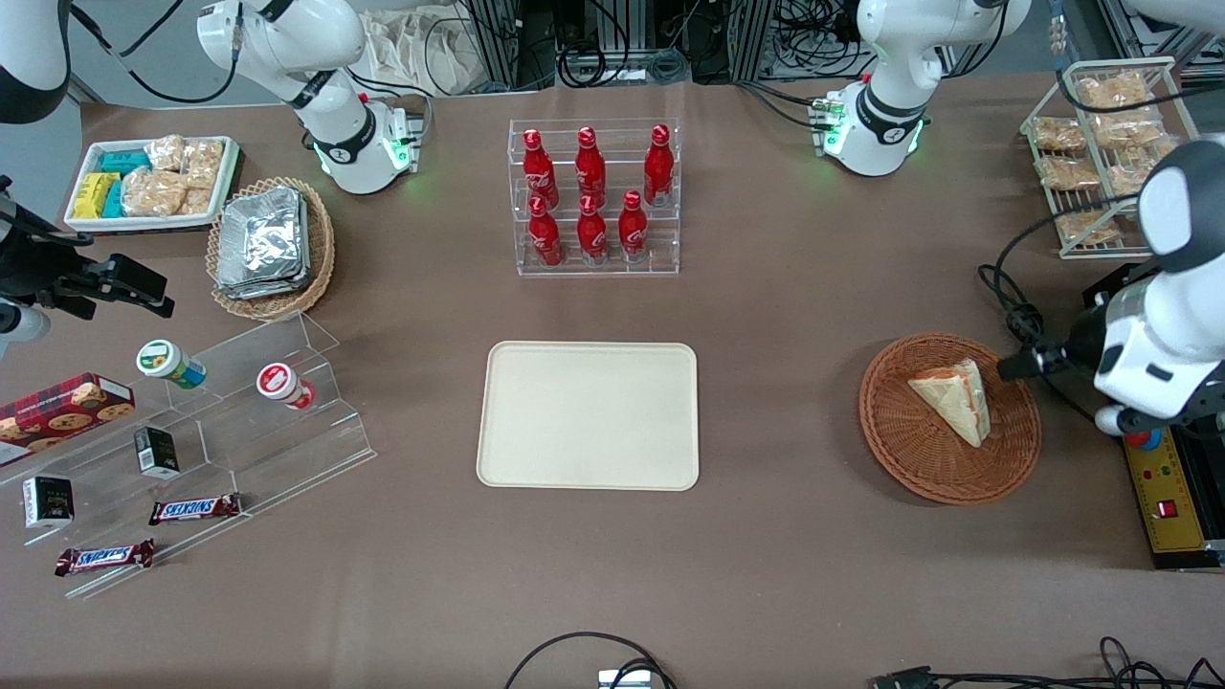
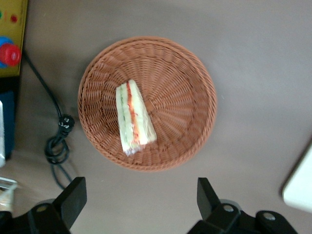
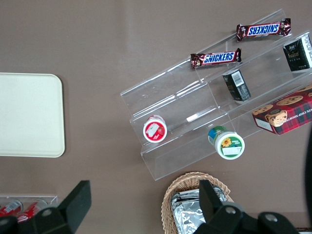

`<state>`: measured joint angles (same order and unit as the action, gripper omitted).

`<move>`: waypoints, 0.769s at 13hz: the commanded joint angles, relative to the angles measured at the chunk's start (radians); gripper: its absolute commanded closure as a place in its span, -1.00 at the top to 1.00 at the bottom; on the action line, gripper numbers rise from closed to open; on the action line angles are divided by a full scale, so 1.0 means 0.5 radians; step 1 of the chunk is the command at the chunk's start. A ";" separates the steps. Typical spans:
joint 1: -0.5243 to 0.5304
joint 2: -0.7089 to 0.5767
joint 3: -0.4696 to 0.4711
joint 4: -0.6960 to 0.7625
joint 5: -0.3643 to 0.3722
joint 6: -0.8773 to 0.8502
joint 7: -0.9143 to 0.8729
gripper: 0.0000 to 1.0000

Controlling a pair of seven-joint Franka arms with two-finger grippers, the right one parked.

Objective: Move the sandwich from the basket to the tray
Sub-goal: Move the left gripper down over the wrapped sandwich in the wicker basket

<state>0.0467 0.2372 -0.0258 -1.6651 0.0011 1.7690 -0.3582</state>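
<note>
The sandwich (image 1: 957, 400), a pale wedge with red and green filling at its edge, lies in the round reddish-brown basket (image 1: 900, 450). The left wrist view shows it (image 2: 134, 117) lying in the basket (image 2: 195, 97) too. My left gripper (image 2: 140, 202) is open and empty. It hangs above the bare table just outside the basket's rim, toward the working arm's end; in the front view its wrist (image 1: 1153, 359) and black fingers show. The cream tray (image 1: 589, 416) lies empty at the table's middle, and its corner shows in the left wrist view (image 2: 300, 187).
A yellow control box (image 1: 1163, 498) and a looped black cable (image 2: 56, 141) lie beside the basket at the working arm's end. A clear rack of red bottles (image 1: 593, 196) stands farther from the camera than the tray. A wire snack rack (image 1: 1101, 153) stands farther back.
</note>
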 commanded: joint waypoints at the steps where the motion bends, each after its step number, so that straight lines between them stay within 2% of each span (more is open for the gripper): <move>1: 0.035 -0.008 0.018 -0.274 0.019 0.299 -0.506 1.00; 4: 0.038 -0.002 0.030 -0.458 0.019 0.508 -0.765 1.00; 10: 0.045 0.056 0.033 -0.961 -0.011 1.265 -0.781 1.00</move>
<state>0.0691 0.2666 -0.0116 -2.0726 -0.0013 2.2984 -0.7318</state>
